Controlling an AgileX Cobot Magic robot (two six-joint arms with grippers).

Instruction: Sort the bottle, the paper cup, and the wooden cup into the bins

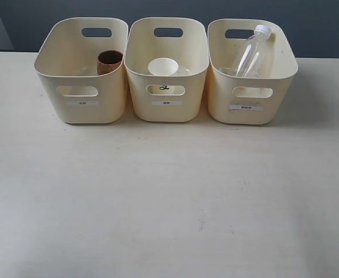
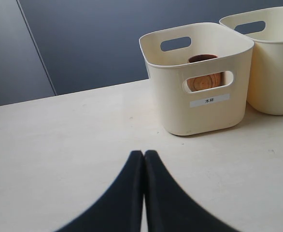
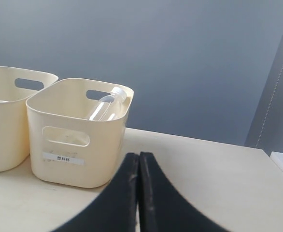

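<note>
Three cream bins stand in a row at the back of the table. The left bin [image 1: 83,87] holds the dark brown wooden cup [image 1: 109,61], also visible through the handle slot in the left wrist view [image 2: 203,80]. The white paper cup [image 1: 162,68] sits in the middle bin [image 1: 167,87]. The clear bottle [image 1: 251,52] leans inside the right bin [image 1: 251,87], its cap near the rim [image 3: 104,109]. My left gripper [image 2: 144,153] is shut and empty, well short of the left bin. My right gripper [image 3: 139,155] is shut and empty well short of the right bin. Neither arm appears in the exterior view.
The pale table [image 1: 169,202] stretches wide in front of the bins. A dark grey wall [image 1: 169,11] rises behind them. In the right wrist view the table's far edge [image 3: 257,147] and a grey panel [image 3: 279,96] lie past the right bin.
</note>
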